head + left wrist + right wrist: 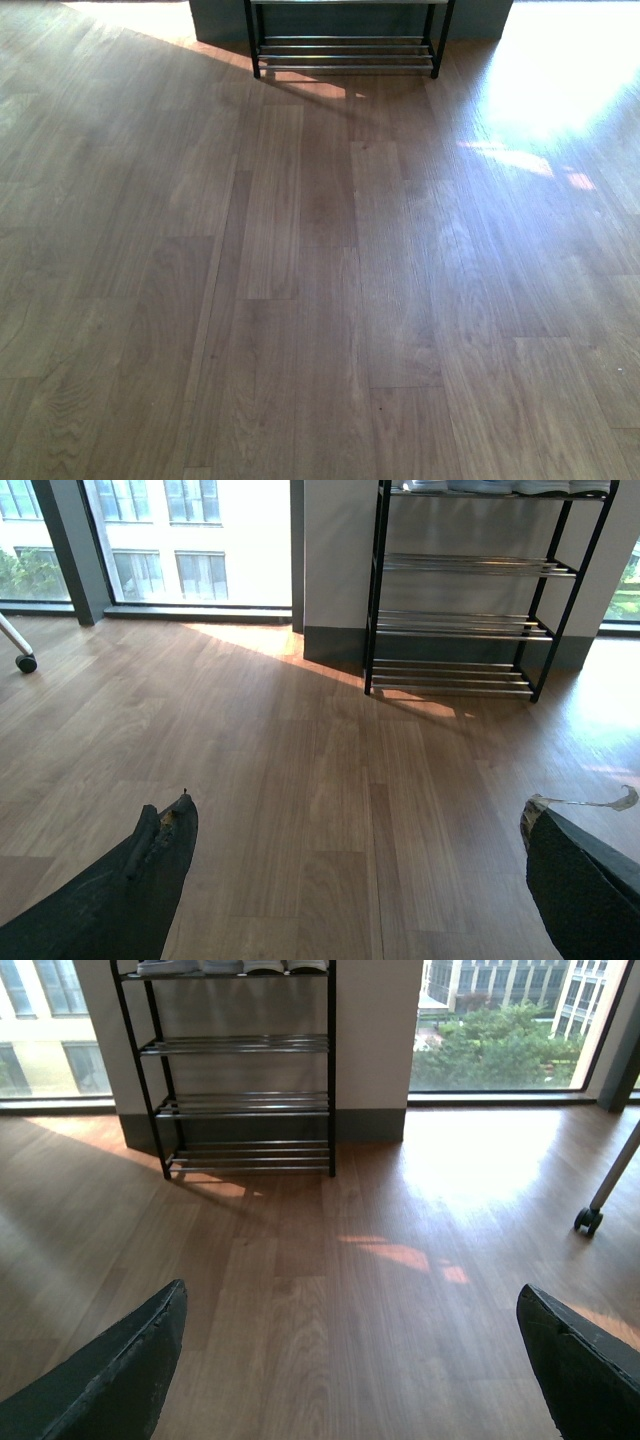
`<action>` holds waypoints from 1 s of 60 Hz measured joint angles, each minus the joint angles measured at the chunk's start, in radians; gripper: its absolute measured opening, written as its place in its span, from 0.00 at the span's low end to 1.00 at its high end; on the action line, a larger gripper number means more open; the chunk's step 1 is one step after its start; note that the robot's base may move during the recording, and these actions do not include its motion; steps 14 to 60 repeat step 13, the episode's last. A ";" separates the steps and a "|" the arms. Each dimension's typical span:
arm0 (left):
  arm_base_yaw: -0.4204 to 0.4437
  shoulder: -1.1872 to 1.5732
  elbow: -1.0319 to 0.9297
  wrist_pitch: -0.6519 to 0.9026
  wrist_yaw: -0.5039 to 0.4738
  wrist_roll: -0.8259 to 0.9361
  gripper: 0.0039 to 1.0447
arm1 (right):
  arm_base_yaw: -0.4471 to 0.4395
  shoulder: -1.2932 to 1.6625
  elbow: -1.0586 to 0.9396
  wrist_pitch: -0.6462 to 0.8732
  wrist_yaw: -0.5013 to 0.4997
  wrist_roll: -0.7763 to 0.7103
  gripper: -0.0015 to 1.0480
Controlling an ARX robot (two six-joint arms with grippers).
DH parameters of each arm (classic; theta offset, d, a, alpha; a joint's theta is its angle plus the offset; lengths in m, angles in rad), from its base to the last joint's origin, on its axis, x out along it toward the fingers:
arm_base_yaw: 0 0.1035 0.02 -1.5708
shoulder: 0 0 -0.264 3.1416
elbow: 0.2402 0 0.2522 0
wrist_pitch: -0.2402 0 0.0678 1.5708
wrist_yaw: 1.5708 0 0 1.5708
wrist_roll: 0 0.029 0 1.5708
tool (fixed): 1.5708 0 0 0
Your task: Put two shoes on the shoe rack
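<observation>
The shoe rack, with its black frame and silver bars, stands against the wall across the wooden floor; it also shows in the right wrist view. Only its lowest tier appears in the front view. White soles of the shoes rest on the top tier, cut off by the picture edge; they show in the right wrist view too. My left gripper is open above bare floor. My right gripper is open as well, nothing between its fingers. Both are far from the rack.
A wheeled leg stands on the floor to the right of the rack. Another caster is off to the left. Large windows flank the wall section behind the rack. Bright sun patches lie on the floor.
</observation>
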 joint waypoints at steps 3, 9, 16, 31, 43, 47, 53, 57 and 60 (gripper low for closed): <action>0.000 0.000 0.000 0.000 0.000 0.000 0.91 | 0.000 0.000 0.000 0.000 0.000 0.000 0.91; 0.000 0.000 0.000 0.000 0.000 0.000 0.91 | 0.000 0.000 0.000 0.000 0.000 0.000 0.91; 0.000 0.000 0.000 0.000 0.000 0.000 0.91 | 0.000 0.000 0.000 0.000 0.000 0.000 0.91; 0.000 0.000 0.000 0.000 0.000 0.000 0.91 | 0.000 0.000 0.000 0.000 0.000 0.000 0.91; 0.000 0.000 0.000 0.000 0.000 0.000 0.91 | 0.000 0.000 0.000 0.000 0.000 0.000 0.91; 0.000 0.000 0.000 0.000 0.000 0.000 0.91 | 0.000 0.000 0.000 0.000 0.000 0.000 0.91; 0.000 0.000 0.000 0.000 0.000 0.000 0.91 | 0.000 0.000 0.000 0.000 0.000 0.000 0.91; 0.000 0.000 0.000 0.000 0.000 0.000 0.91 | 0.000 0.000 0.000 0.000 0.000 0.000 0.91; 0.000 0.000 0.000 0.000 0.000 0.000 0.91 | 0.000 0.000 0.000 0.000 0.000 0.000 0.91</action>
